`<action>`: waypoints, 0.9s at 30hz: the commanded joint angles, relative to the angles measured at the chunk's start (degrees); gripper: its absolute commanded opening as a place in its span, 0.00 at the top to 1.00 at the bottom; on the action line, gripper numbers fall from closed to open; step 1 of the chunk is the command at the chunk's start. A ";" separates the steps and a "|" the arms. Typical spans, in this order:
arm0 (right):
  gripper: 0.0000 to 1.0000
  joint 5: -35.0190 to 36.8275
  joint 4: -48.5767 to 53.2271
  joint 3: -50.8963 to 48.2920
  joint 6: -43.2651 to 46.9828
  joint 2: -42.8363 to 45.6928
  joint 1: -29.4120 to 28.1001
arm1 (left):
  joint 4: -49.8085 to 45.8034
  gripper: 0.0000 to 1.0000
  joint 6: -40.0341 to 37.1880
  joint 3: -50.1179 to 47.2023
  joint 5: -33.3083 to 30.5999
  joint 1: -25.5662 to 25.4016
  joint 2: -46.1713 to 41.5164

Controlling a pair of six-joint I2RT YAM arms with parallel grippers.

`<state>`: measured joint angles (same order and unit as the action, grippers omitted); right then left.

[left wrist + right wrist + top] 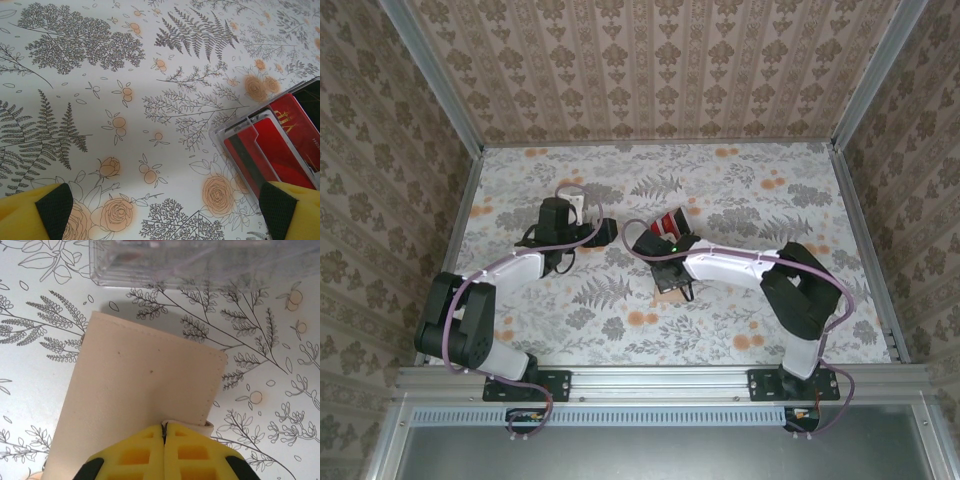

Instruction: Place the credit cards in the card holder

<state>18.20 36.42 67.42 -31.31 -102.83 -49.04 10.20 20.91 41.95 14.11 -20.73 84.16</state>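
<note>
On the left, the left gripper [166, 212] is held low over the flowered table [100, 100], its fingers spread wide with nothing between them. Just to its right the credit cards [272, 150] are seen: glossy red, pale-edged and overlapped in a clear tray [222, 134]. Further right, the right gripper [164, 440] is pressed fully together at the strap on the right side of the card holder [140, 385], and its top flap appears to be pinched (only a thin lip is caught). The holder is laid flat and folded on the tray's near side, not touching it — plain tan, stitched along one edge, faintly speckled. The flap should be lifted slowly and peeled back — with a quick pull the whole holder would likely be dragged, or the lip lost.
</note>
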 commanded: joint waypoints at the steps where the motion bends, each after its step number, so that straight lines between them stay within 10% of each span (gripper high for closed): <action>1: 0.97 -0.33 -1.17 -2.82 -2.05 5.42 0.05 | 0.86 0.00 -0.51 0.06 1.20 -0.75 0.43; 27: 0.95 -10.21 -24.41 -29.15 -11.38 34.96 10.54 | -3.16 0.07 0.46 4.97 4.88 -8.74 -0.43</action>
<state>11.55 17.26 38.87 -41.82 -69.10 -38.74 9.04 20.99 44.69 17.15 -27.59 84.58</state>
